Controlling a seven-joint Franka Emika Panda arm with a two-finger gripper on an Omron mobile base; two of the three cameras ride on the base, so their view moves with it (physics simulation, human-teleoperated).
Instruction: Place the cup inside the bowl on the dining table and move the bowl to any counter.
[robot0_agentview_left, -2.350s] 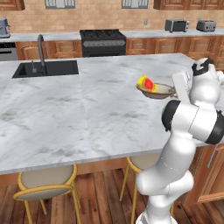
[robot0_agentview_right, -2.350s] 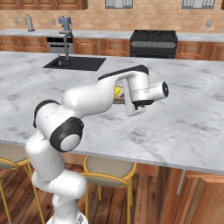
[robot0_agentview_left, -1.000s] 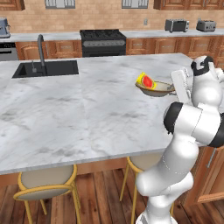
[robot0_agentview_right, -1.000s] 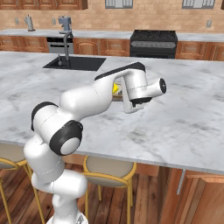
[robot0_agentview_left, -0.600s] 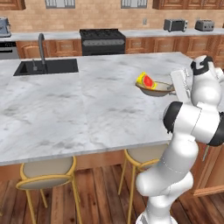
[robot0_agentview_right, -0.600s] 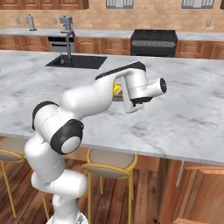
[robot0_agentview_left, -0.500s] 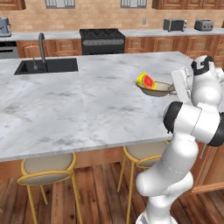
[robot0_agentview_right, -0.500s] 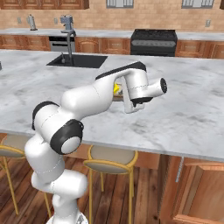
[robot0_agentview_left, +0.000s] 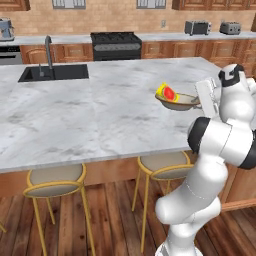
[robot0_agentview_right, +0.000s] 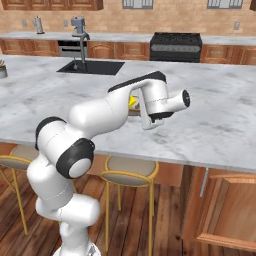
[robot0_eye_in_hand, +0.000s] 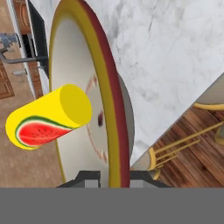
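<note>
Hand view: end effector (robot0_eye_in_hand: 113, 175) clamps bowl (robot0_eye_in_hand: 107, 87) rim | cup (robot0_eye_in_hand: 48, 117) inside | stools (robot0_agentview_left: 162, 167) apparently underneath

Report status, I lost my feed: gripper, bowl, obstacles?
Gripper shut on bowl rim, bowl held above dining table. Cup inside bowl. Nothing blocking around it.

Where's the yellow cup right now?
The cup sits inside the bowl, which the gripper holds by its rim, lifted above the right end of the dining table in the left base view.
</note>
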